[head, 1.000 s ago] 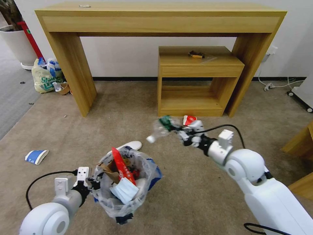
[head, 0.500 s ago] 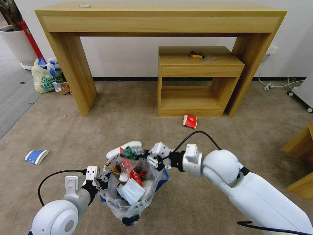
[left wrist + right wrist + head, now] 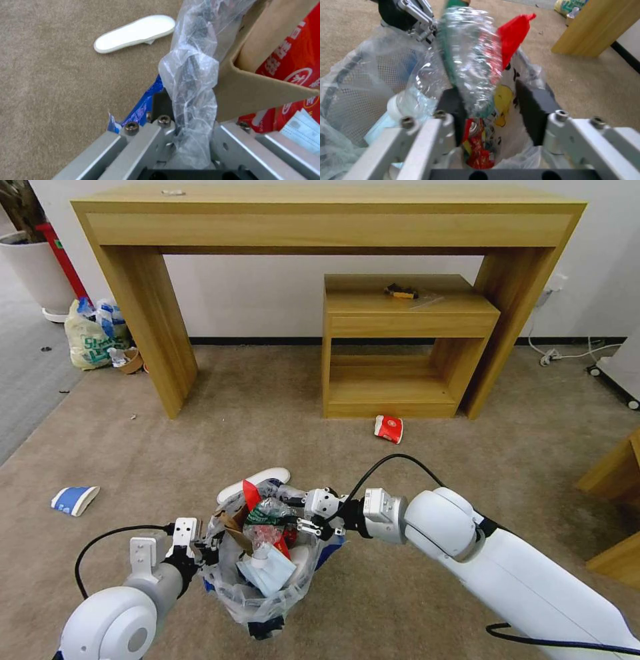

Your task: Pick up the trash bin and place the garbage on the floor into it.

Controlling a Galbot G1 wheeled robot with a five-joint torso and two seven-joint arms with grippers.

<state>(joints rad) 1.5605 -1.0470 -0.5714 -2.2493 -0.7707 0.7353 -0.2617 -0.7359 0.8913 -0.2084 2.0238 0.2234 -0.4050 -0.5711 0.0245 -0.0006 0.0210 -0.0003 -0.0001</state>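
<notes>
The trash bin [image 3: 261, 595], black mesh lined with a crinkly clear bag, hangs just above the floor [image 3: 413, 580], stuffed with cardboard, red wrappers and a face mask. My left gripper [image 3: 205, 552] is shut on its rim and bag [image 3: 190, 75]. My right gripper [image 3: 297, 515] hovers open over the bin's mouth. A crushed plastic bottle [image 3: 267, 511] with a green label lies loose against one pad [image 3: 453, 110], tipping into the bin [image 3: 370, 95]. Garbage on the floor: a white insole [image 3: 257, 481] just behind the bin, a red pack [image 3: 389, 428], a blue-white cup [image 3: 73, 499].
A long wooden console table [image 3: 327, 220] and a small wooden shelf unit [image 3: 407, 347] stand against the far wall. A yellowish-green tied bag [image 3: 93, 337] and a white planter [image 3: 30, 267] sit far left. Cables [image 3: 567, 355] and wooden furniture [image 3: 610, 473] lie at the right.
My right gripper carried the bottle in from the right, came over the bin and opened, and the bottle now drops among the rubbish. The bin in my left gripper shifted slightly right.
</notes>
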